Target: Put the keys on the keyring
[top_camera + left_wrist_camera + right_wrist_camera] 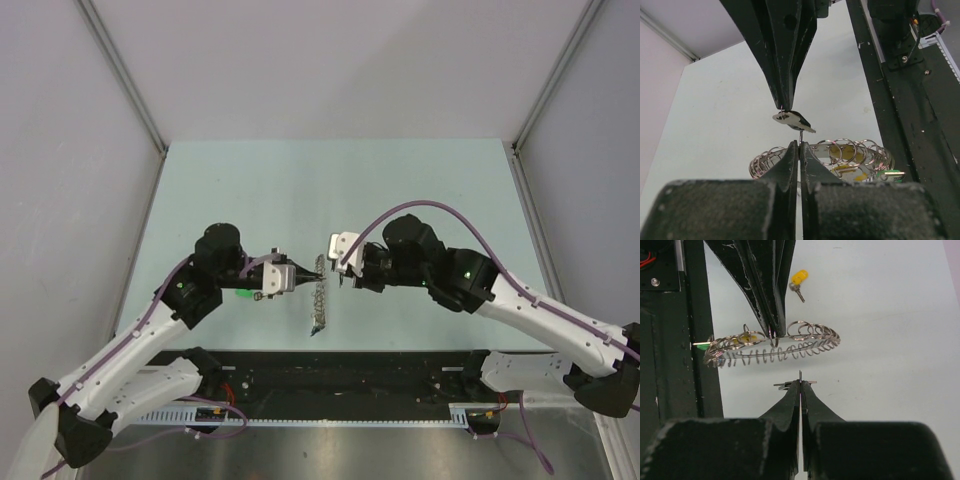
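Currently, the left gripper [799, 146] has its jaws fully closed, pinching one thin wire loop of the keyring [807, 338]. The keyring is a curved chain of many small linked metal rings, hanging from the fingertips above the table [880, 305].

- **On the chain:** a yellow head [753, 336] sits among the rings just beside the grip, and a green head [702, 345] sits at the chain's end.
- **Right gripper [800, 386]:** its jaws are pressed together on a small white key [794, 120], held flat at the fingertips and tip to tip with the left gripper. The key is just beside the pinched loop, but whether they touch cannot be told.
- **Loose yellow key [799, 277]:** it has a metal blade and lies on the table past the keyring, on the far side from the right gripper.
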Tool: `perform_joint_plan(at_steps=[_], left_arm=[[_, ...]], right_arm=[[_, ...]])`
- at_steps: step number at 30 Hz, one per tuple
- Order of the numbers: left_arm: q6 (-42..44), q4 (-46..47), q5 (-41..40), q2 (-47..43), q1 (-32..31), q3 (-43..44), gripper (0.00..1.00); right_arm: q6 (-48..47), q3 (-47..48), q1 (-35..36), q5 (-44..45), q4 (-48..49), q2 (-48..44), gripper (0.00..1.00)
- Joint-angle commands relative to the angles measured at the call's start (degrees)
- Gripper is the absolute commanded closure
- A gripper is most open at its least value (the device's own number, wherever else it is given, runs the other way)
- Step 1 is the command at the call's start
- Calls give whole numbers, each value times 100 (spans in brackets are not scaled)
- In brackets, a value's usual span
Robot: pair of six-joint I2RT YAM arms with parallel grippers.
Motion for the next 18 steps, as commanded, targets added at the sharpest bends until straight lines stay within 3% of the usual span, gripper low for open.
perform_joint_plan(at_steps=[1, 18], left_arm=[[222, 340, 3, -171, -146, -125, 100], [-446, 1009, -121, -162, -155, -390, 99]], right_arm=[[-253, 233, 192, 281, 25, 116, 100], [-368, 215, 438, 202, -238, 63, 100]])
